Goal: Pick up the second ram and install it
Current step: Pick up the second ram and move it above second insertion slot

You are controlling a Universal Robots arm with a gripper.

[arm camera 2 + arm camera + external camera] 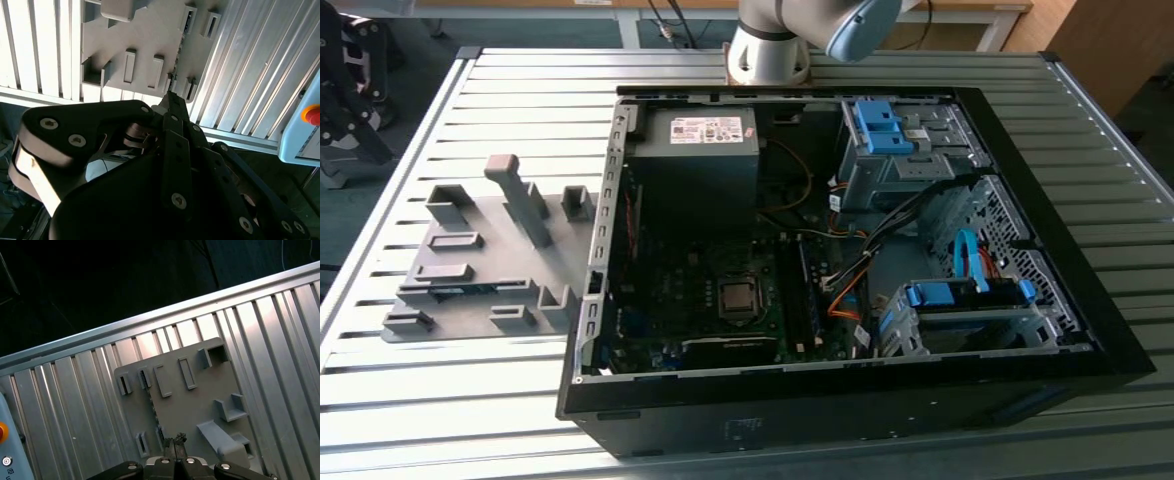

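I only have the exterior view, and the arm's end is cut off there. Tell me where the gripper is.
Observer: In the first wrist view the gripper hovers over the grey fixture, not touching it.
Operator: Report its jaws.
Observer: Shut, with nothing between them.
Operator: Place the second ram for me.
Observer: The second ram stands on edge in the fixture's slots, with one end close to the gripper's tip in that view.
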